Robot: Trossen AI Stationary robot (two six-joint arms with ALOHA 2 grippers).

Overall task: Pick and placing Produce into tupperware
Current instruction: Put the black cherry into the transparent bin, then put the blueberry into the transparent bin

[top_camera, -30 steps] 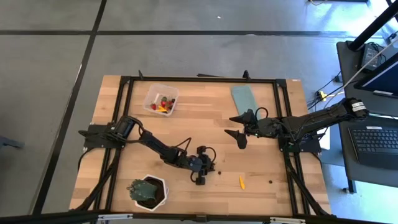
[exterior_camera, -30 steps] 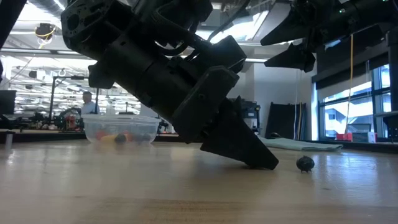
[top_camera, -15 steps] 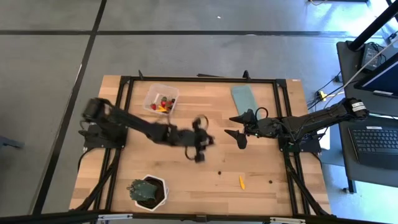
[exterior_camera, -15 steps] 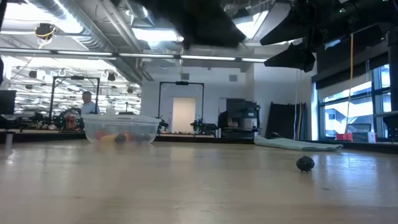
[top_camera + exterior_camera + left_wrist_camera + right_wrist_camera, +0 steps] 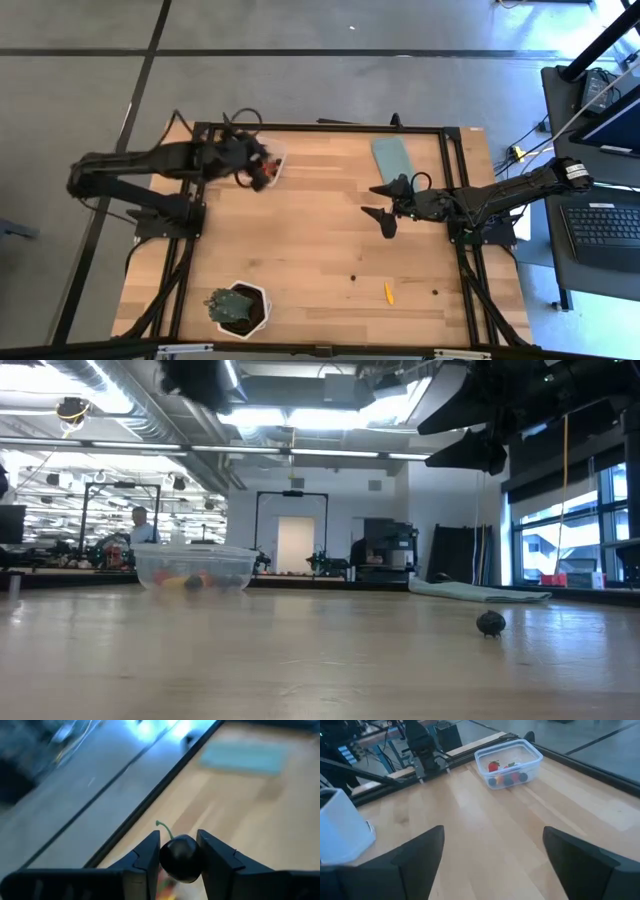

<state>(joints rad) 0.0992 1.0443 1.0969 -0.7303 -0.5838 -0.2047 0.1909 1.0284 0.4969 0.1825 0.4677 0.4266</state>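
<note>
My left gripper (image 5: pixel 262 166) hangs above the clear tupperware tub (image 5: pixel 279 152) at the table's far left, shut on a dark round produce piece (image 5: pixel 181 851) with a thin green stem. The tub (image 5: pixel 509 762) holds red, dark and yellow pieces and rests on its base on the table. A yellow-orange piece (image 5: pixel 388 292) and small dark pieces (image 5: pixel 353 276) lie on the near right of the table. One dark piece (image 5: pixel 490 623) shows in the low view. My right gripper (image 5: pixel 372 203) waits open above the table's middle right. My left gripper pinches the dark round piece between its two fingers (image 5: pixel 145 862), one on each side of its body (image 5: pixel 172 860). The green stem (image 5: pixel 164 827) sticks out beyond the fingers. The piece is lifted clear, above the tub.
A flat teal cloth (image 5: pixel 392 155) lies at the far right of the table. A green plant in a white pot (image 5: pixel 238 307) stands at the near left edge. A black frame (image 5: pixel 320 128) runs round the table. Bare wood lies across the middle.
My left gripper has risen from the table's near middle and swung toward the far left edge, ending above the tub, still shut on the dark piece. The arm has left the low view's foreground. My right arm has kept still.
</note>
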